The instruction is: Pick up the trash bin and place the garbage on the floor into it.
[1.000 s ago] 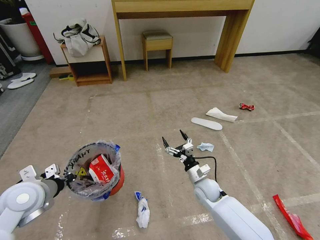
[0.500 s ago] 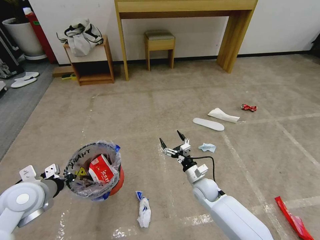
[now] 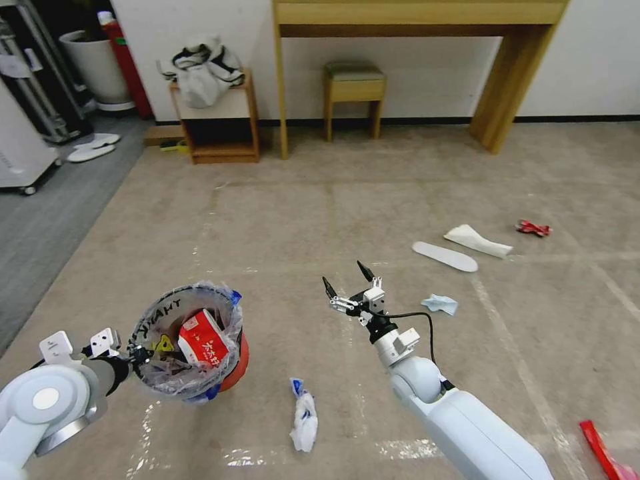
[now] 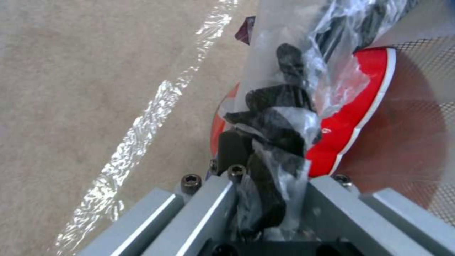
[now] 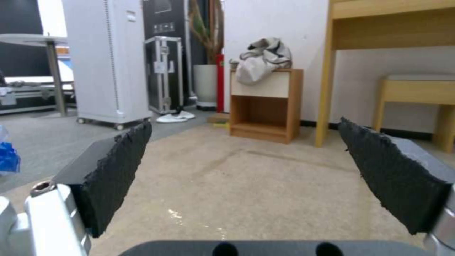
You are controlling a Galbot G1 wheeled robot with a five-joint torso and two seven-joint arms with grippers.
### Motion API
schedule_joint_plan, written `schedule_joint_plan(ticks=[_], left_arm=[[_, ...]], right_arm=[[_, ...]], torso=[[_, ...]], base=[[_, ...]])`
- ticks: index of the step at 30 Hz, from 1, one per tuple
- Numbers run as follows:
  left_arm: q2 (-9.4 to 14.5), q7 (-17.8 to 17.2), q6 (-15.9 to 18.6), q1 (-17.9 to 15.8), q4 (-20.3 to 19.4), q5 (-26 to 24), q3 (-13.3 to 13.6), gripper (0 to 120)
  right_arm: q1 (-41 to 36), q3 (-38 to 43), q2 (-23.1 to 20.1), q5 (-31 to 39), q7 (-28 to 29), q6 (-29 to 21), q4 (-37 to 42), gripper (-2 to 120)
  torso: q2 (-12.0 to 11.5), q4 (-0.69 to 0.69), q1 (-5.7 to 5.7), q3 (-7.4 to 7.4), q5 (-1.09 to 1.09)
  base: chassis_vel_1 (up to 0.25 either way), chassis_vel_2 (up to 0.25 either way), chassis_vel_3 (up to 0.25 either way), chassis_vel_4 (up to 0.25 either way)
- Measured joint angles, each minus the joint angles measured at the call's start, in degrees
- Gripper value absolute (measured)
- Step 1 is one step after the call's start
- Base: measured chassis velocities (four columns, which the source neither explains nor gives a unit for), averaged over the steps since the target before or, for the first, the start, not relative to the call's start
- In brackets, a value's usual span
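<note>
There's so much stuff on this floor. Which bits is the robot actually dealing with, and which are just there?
Job: red bin held by left end effector, carton inside; open right end effector; tissue, blue scrap, slipper, can.

Just there: desk, stool, cabinet, planter.

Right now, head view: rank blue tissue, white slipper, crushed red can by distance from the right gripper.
From the right gripper, open:
1. Blue tissue, just to its right on the floor.
2. White slipper, farther right and ahead.
3. Red can, farthest, far right.

Wooden desk (image 3: 413,13); stool (image 3: 353,83); cabinet (image 3: 217,127)
</note>
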Motion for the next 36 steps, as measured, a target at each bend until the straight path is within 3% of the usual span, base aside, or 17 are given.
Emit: schedule_joint_plan(ticks=[9, 14, 17, 21, 23, 26, 31, 36], left_arm=[[-0.50, 0.09, -0.15, 0.48, -0.32, 0.81, -0.03, 0], [-0.63, 0.11, -0.39, 0.55, -0.33, 1.52, 0.02, 0], [-0.56, 0.08, -0.39, 0.76, -0.71, 1.45, 0.03, 0], [-0.17, 0.03, -0.37, 0.45, -0.72, 1.24, 0.24, 0], [0.55, -0.03, -0.32, -0.67, -0.58, 1.01, 1.50, 0], [0.82, -0.05, -0.28, -1.01, -0.44, 0.95, 1.95, 0], [0.87, -0.09, -0.24, -0.92, -0.65, 0.95, 1.94, 0], [0.44, -0.16, -0.23, -0.75, -1.13, 0.99, 1.91, 0]], right_arm=[[0.08, -0.70, -1.36, -0.03, -0.17, -0.02, -0.16, 100], [0.90, -2.40, -4.71, 0.49, -1.99, -1.18, -0.38, 100], [2.96, -4.81, -9.80, 4.36, -9.35, -3.05, -0.69, 100], [4.51, -6.09, -12.65, 7.35, -14.82, -3.60, -1.14, 100], [5.59, -7.75, -16.31, 12.95, -22.20, -4.27, -1.39, 100], [6.89, -10.04, -18.62, 16.33, -25.79, -5.04, -1.97, 100], [8.46, -15.33, -21.69, 21.63, -27.62, -7.07, -2.13, 100], [8.46, -18.50, -22.73, 24.18, -21.12, -10.60, -0.10, 100]], torso=[[0.00, -0.03, 0.00, 0.00, 0.00], [0.00, -0.03, 0.00, 0.00, 0.01], [0.00, -0.03, 0.00, 0.00, 0.01], [0.00, -0.02, 0.00, 0.00, 0.01], [0.00, -0.02, 0.00, 0.00, 0.01], [0.00, -0.06, 0.00, 0.00, 0.00], [0.00, -0.02, 0.00, 0.00, 0.01], [0.00, -0.03, 0.00, 0.00, 0.01]], base=[[0.006, 0.004, 0.005, 0.004], [0.000, 0.000, 0.000, 0.000], [0.000, 0.000, 0.000, 0.000], [0.000, 0.000, 0.000, 0.000], [0.000, 0.000, 0.000, 0.000], [0.000, 0.000, 0.000, 0.000], [0.000, 0.000, 0.000, 0.000], [0.000, 0.000, 0.000, 0.000]])
